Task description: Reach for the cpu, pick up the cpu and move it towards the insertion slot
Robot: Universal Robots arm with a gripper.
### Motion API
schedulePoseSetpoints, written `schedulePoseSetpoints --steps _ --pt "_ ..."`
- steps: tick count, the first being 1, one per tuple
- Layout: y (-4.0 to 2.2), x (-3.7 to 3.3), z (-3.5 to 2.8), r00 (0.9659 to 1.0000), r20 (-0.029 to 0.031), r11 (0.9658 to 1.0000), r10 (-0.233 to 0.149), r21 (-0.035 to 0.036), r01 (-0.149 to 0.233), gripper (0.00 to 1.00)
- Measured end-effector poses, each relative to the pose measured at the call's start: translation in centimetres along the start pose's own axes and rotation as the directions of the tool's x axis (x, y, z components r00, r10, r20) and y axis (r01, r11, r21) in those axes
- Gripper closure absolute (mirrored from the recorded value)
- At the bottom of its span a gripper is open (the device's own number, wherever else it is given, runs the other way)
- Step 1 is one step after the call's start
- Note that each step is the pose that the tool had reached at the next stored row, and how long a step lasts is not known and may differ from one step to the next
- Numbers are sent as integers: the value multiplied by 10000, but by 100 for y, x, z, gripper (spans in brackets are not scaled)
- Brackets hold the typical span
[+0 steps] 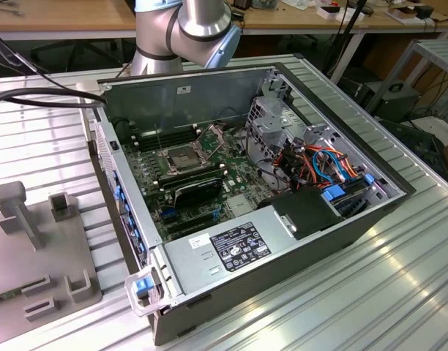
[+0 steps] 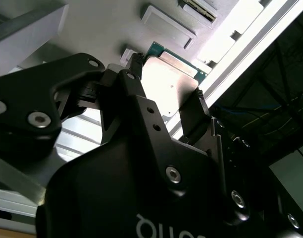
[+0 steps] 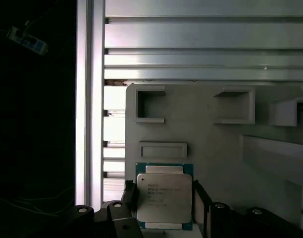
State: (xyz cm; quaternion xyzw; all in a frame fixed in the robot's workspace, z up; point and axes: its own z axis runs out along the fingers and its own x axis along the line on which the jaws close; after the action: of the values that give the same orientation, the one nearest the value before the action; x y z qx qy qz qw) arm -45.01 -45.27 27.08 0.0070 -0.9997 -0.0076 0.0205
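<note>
Closest in, the black two-fingered pincer (image 3: 164, 199) is drawn in on the cpu (image 3: 164, 188), a flat square chip with a green board under a dull silver metal lid. In both wrist views its fingers (image 3: 199, 201) press against two opposite edges of the board, with the lid bare between them. The chip is over the pale grey moulded fixture plate (image 3: 216, 148), just short of one of the plate's raised rectangular pockets; it hangs clear of the plate. It should be light and rigid but delicate. Its underside contacts and thin board would suffer from a squeeze or a knock, so the plain board edges, where the pincer (image 2: 167, 79) has it, look like the right hold. Beyond the plate runs the ribbed aluminium tabletop (image 3: 191, 54). In the exterior view an open dark computer case (image 1: 385, 197) stands on the exterior view's right of the plate (image 1: 34, 256). The insertion slot (image 1: 181, 156), a silver-framed square socket with its hinged plate raised, sits well apart from the plate.
</note>
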Motion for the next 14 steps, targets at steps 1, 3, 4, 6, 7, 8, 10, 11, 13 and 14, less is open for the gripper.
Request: schedulePoseSetpoints --steps 1,3,4,6,7,8,10,11,13,14 --pt "0 0 -4 10000 0 10000 -1 0 1 45" --pt "0 0 -12 10000 1 10000 0 0 0 45" --pt "0 0 -16 10000 1 10000 0 -1 0 45" --pt "0 0 -19 10000 0 10000 -1 0 1 45" --pt "0 0 -19 10000 0 10000 -1 0 1 45" --pt "0 1 -19 10000 0 10000 0 0 0 45" --pt "0 1 -26 10000 -2 10000 -1 1 1 45" --pt "0 1 -31 10000 -2 10000 0 1 0 45" --pt "1 2 -45 10000 -1 10000 0 0 0 45" --pt "1 2 -53 10000 -1 10000 0 0 0 45"
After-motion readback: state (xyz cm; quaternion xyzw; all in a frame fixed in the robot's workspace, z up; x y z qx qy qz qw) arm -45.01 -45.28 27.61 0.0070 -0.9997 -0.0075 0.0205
